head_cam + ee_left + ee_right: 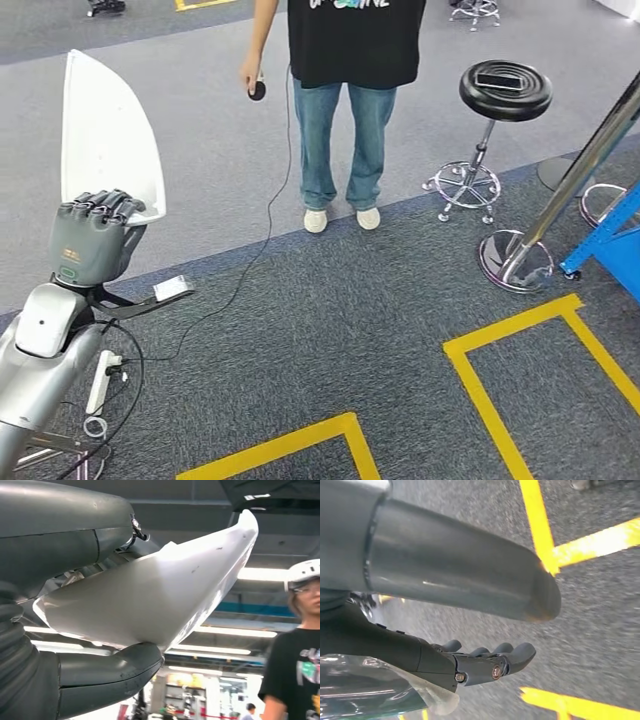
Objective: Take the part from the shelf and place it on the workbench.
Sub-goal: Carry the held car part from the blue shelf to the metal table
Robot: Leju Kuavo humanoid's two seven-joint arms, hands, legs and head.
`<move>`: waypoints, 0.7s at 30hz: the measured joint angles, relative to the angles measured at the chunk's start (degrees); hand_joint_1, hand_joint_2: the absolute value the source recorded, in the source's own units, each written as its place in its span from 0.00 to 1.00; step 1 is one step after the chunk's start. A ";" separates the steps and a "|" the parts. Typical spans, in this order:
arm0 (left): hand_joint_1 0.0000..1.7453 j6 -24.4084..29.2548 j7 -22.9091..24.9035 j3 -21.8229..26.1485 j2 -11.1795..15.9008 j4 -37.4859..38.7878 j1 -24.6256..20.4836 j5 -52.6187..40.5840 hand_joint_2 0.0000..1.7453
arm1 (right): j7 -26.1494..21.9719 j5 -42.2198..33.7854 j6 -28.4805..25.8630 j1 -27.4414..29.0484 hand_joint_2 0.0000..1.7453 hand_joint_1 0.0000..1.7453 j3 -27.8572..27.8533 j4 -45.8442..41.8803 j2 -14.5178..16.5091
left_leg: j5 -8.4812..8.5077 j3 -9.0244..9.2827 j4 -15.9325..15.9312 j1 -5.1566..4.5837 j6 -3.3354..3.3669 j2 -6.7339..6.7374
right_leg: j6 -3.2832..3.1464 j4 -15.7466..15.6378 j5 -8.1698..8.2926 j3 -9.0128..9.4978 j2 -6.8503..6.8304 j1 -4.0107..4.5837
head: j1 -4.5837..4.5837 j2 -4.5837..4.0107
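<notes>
Left hand (94,240) grips upright white part (106,140).

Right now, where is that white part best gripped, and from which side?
Probably where the left hand already holds the white part: at its wide lower edge, from below. The shell is thin and curved, narrowing to a tip above, so fingers on one face and thumb on the other clamp it upright.

The white curved shell part (106,135) stands upright, pointed end up, gripped by the left hand (94,235) above the grey carpet (302,330).
</notes>
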 joint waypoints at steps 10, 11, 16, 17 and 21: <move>1.00 0.00 0.38 -0.26 0.13 0.27 -0.43 0.13 1.00 | 0.37 0.71 -0.77 0.12 0.00 0.00 -0.63 0.03 0.14 | -6.04 -8.56 15.16 0.68 -2.44 4.37 | -2.26 -3.94 -0.31 3.26 -3.60 0.41 | -0.73 0.00; 1.00 -0.01 0.38 -0.29 0.10 0.30 -0.30 0.13 1.00 | 0.41 0.72 -0.79 0.13 0.00 0.00 -0.73 0.03 0.14 | -6.20 -9.64 17.01 0.75 -2.41 4.62 | -2.30 -3.94 -0.53 3.45 -4.49 0.52 | -0.74 0.00; 1.00 0.00 0.46 -0.28 0.10 0.34 -0.43 0.13 1.00 | 0.46 0.87 -0.91 0.00 0.00 0.00 -1.01 0.03 0.19 | 1.07 -3.43 3.73 -0.67 -0.69 8.78 | -1.95 -4.05 -1.85 4.97 -8.43 1.04 | -0.78 0.00; 1.00 0.01 0.48 -0.28 0.10 0.34 -0.58 0.15 1.00 | 0.46 0.92 -0.96 -0.04 0.00 0.00 -1.02 0.03 0.21 | 1.09 -2.66 2.08 -1.13 -0.34 9.74 | -1.76 -4.12 -2.04 5.11 -9.13 1.15 | -0.77 0.00; 1.00 0.04 0.54 -0.19 0.38 0.33 -0.77 0.23 1.00 | 0.55 1.02 -1.05 -0.44 0.00 0.00 -1.13 0.00 0.22 | 0.71 -1.74 0.34 -1.11 0.58 7.59 | -0.72 -3.80 -3.19 5.46 -10.13 1.18 | -0.88 -0.01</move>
